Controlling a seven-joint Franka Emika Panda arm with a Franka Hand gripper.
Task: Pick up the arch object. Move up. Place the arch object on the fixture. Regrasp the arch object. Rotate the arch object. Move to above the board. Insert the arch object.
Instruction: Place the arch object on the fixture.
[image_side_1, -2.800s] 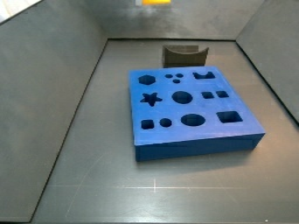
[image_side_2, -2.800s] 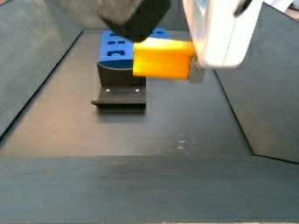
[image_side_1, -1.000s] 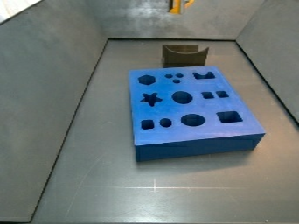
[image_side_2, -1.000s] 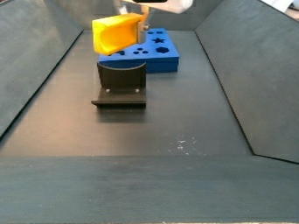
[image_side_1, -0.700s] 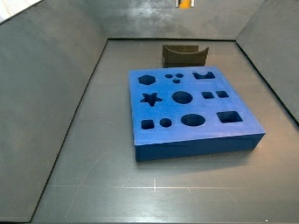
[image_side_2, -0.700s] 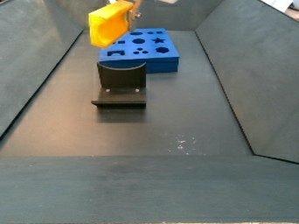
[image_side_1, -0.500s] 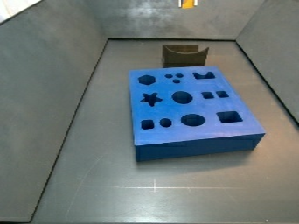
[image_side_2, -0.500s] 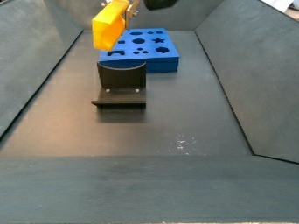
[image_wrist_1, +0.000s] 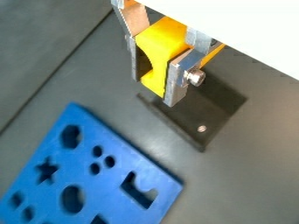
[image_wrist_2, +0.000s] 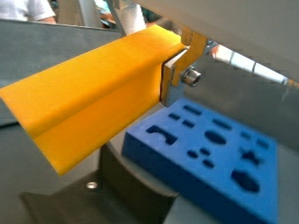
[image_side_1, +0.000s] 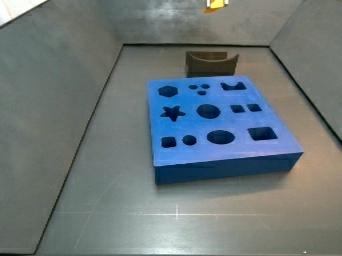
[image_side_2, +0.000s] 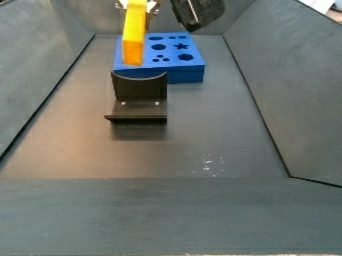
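Note:
My gripper (image_wrist_1: 156, 63) is shut on the arch object (image_wrist_1: 160, 44), an orange-yellow block with a concave notch, gripped between the silver fingers (image_wrist_1: 181, 77). In a side view the arch object (image_side_2: 135, 35) points end-first toward the camera, tilted down, high above the fixture (image_side_2: 138, 98), with the blue board (image_side_2: 170, 56) behind it. Only a sliver of the arch object (image_side_1: 214, 4) shows at the upper edge, above the fixture (image_side_1: 210, 63) and the board (image_side_1: 221, 125). In both wrist views the fixture (image_wrist_1: 201, 111) and the board (image_wrist_2: 222, 149) lie below the block.
Grey sloping walls (image_side_1: 80, 100) close in the dark floor (image_side_2: 174, 150) on both sides. The board's cut-outs include a star (image_side_1: 171, 113), circles and squares. A dark part of the arm (image_side_2: 197, 11) hangs beside the block.
The arch object has turned with the gripper and looks narrower and more upright in a side view. It has also shifted a little toward the board.

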